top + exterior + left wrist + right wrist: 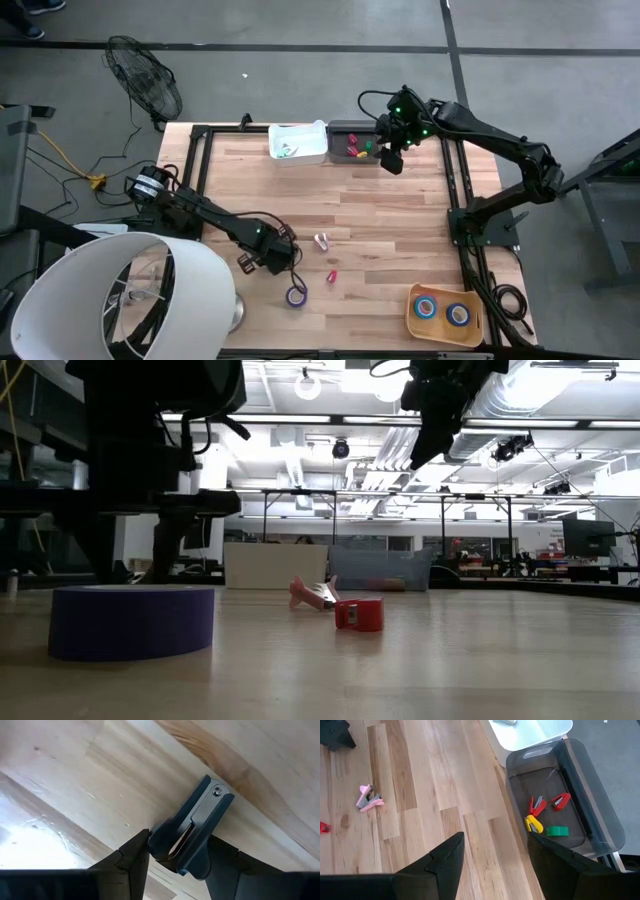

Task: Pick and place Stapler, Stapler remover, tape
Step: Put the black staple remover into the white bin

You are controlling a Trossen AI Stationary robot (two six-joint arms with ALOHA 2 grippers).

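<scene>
Left wrist view: left gripper point(177, 851) clamps a dark blue, smooth staple remover on the grained wooden table point(380, 220), at seven o'clock. Right gripper point(495, 851), fingers apart, hovers beside the translucent grey bin point(580, 780) at one o'clock.

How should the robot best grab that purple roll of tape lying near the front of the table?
The purple tape roll lies flat on the table with its hole facing up. Probably best to come straight down from above, one finger in the hole and one outside, pinching the wall; its low, round side gives little purchase from the side.
</scene>
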